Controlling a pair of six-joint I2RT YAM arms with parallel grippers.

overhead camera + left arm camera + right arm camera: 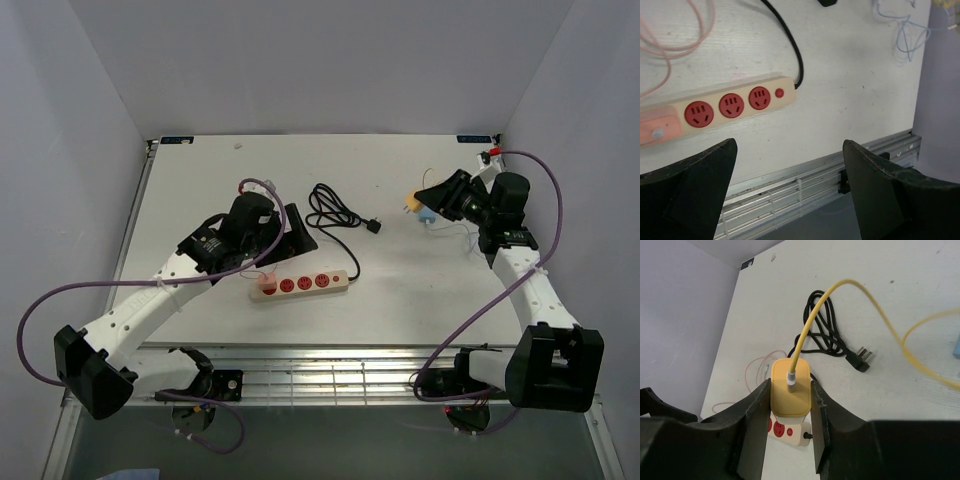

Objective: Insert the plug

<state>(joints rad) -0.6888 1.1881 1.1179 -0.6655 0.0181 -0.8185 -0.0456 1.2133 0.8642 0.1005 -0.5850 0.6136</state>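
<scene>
Sockets on the beige power strip [740, 82] come first: a pink plug [657, 131] sits in the leftmost one, and three red ones beside it show their slots. The left gripper [789, 150] hangs above the strip's near side, jaws wide. A black cord [335, 215] lies coiled on the table [200, 170]. Far right, the right gripper [790, 390] pinches the yellow plug [782, 402], a rounded block trailing a yellow cable [815, 310], well apart from the strip.

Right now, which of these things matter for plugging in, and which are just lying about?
For the job: yellow plug, gripped in the right claw; power strip with three free red sockets.
Lying about: pink plug already in the strip; small blue item; coiled black cord.
</scene>
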